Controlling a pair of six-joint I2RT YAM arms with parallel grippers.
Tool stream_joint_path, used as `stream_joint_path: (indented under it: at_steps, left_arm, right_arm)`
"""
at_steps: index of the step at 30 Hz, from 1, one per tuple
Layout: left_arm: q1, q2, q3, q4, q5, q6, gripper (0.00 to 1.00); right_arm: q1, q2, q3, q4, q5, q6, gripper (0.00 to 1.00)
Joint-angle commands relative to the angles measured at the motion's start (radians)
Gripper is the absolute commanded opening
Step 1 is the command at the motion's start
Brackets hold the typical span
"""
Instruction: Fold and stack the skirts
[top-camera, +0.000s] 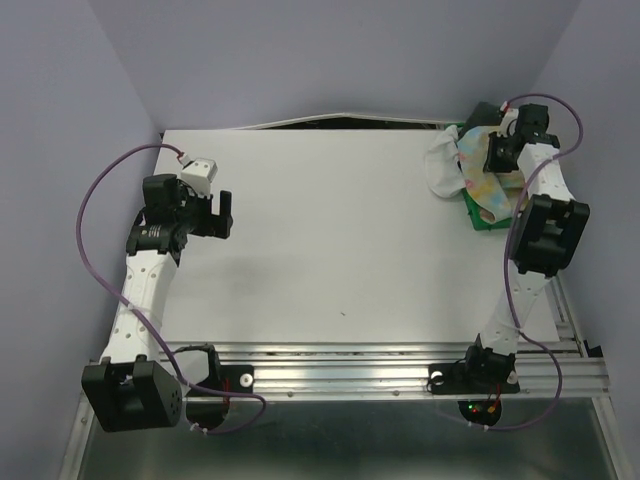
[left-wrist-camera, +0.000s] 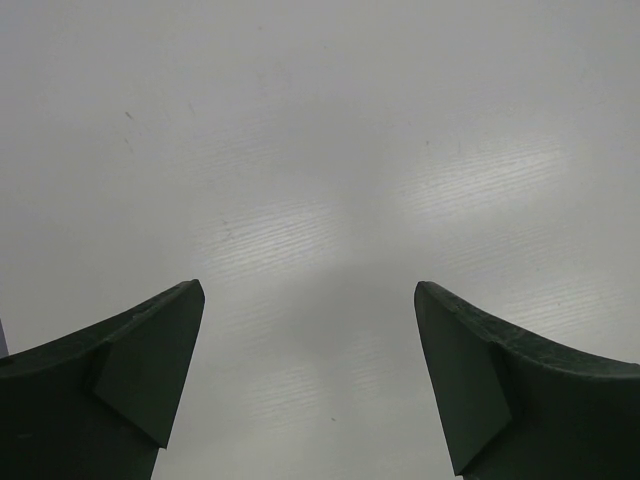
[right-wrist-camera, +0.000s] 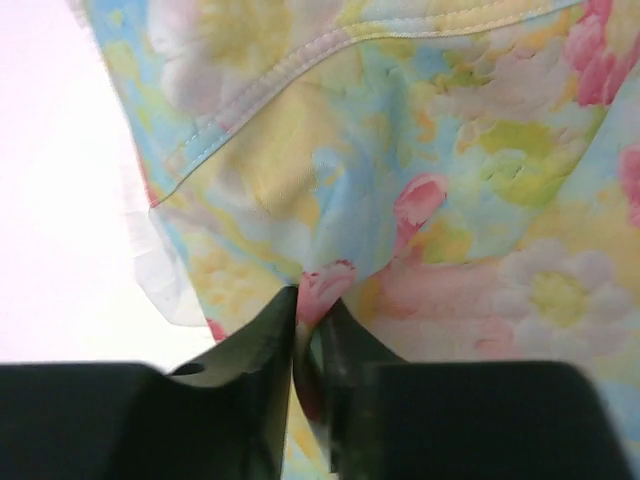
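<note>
Floral skirt lies bunched directly under the right claw, its tips closed on a small fold — so thin a bite may slip, or drag up the white skirt beside it — though their overlap is unclear.

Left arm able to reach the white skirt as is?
Probably not: the left gripper sits at the left edge; the white skirt lies in the far right corner, beside the floral skirt the right gripper pinches.
</note>
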Motion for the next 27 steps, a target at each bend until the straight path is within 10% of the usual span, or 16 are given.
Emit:
stream_joint_path:
  at_steps: [1,5,15,27]
  left_arm:
    - [0.000,-0.015,-0.004,0.020,0.010,-0.006,0.99]
    - [-0.001,0.008,0.011,0.012,0.019,-0.001,0.99]
    - [0.008,0.002,0.096,0.014,0.076,0.002,0.99]
    - [0.071,0.063,0.157,-0.029,0.195,0.013,0.99]
  right_arm:
    - [0.003,-0.136,0.044,0.019,-0.035,0.008,0.17]
    - [0.003,-0.234,0.041,0.031,-0.081,0.003,0.01]
    - [0.128,-0.434,-0.035,0.033,-0.452,0.028,0.01]
    - [0.648,-0.505,-0.686,0.283,-0.385,0.045,0.01]
